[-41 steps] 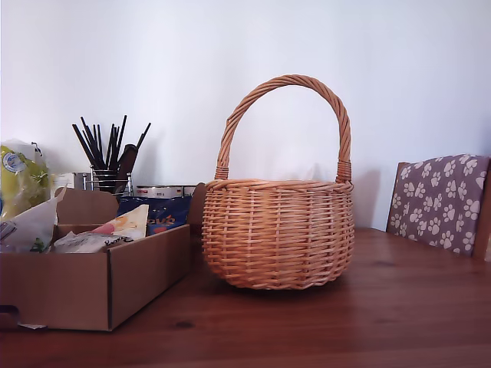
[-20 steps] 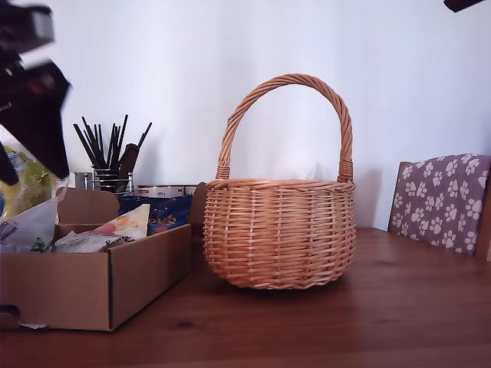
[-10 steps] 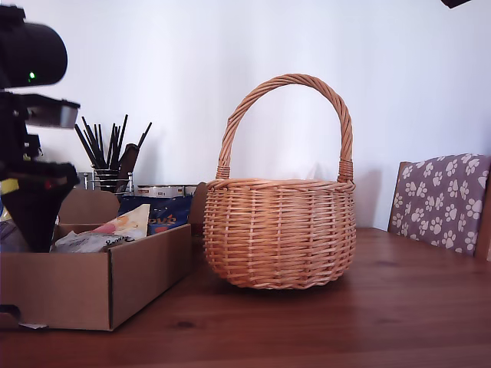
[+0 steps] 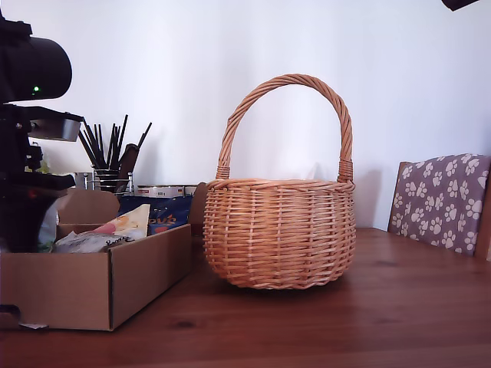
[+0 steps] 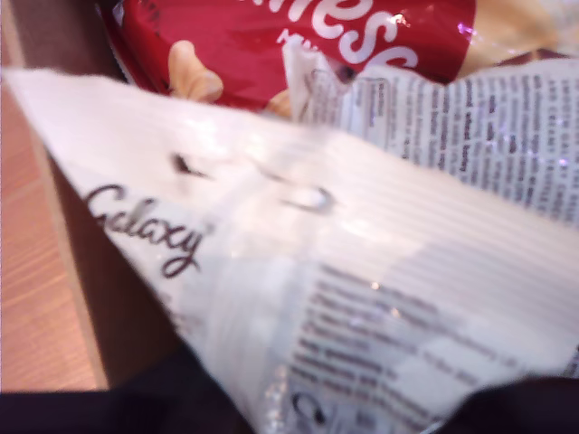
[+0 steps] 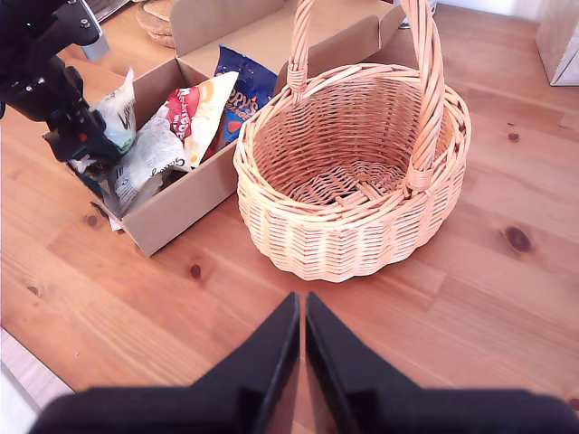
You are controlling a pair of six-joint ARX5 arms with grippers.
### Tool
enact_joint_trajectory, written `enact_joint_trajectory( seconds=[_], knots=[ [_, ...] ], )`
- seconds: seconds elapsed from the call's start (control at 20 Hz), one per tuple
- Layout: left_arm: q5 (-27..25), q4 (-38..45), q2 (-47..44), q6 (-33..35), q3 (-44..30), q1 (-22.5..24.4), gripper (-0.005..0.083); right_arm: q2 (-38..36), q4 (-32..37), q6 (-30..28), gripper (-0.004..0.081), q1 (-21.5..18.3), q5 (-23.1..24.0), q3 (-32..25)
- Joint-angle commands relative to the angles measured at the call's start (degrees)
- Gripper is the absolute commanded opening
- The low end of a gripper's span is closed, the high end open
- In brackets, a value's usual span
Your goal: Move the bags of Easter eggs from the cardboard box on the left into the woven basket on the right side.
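Note:
The cardboard box stands at the exterior view's left, and the woven basket sits mid-table with nothing in it. In the box lie a dark blue bag, a cream-and-red bag and a whitish bag. My first gripper is down in the box's end against the whitish bag, which covers its fingertips. A red bag lies just behind. My second gripper hangs shut and empty high above the table, in front of the basket.
A wire holder of black utensils and a tin stand behind the box. A chair with a paw-print cover is at the exterior view's right. Bare wooden table lies before the basket. A dark arm part shows top right.
The first arm came in from the exterior view's upper left and dropped into the box, hiding the yellow-green bag behind it. In the last half second it barely moved. Basket and bags stayed put.

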Motion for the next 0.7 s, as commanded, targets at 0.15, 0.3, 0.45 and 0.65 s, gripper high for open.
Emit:
enact_joint_trajectory(
  seconds=[0.15, 0.3, 0.45, 0.65],
  knots=[
    [0.0, -2.3, 0.0, 1.0, 3.4, 0.0, 0.0041, -0.3, 0.2, -0.1, -0.0013, 0.0, -0.3, 0.1],
    [1.8, -5.1, -2.1, 1.2, 5.9, 0.0, 0.0041, -0.3, 0.2, -0.1, -0.0013, 0.0, -0.3, 0.1],
    [6.8, -4.5, -6.2, 1.2, 8.2, 0.0, 0.0041, -0.3, 0.2, -0.1, -0.0013, 0.0, -0.3, 0.1],
    [22.3, -1.5, -10.1, -1.1, 10.1, -1.2, 0.0041, -0.3, 0.6, -0.1, -0.0013, 0.0, -0.2, 0.1]
  ],
)
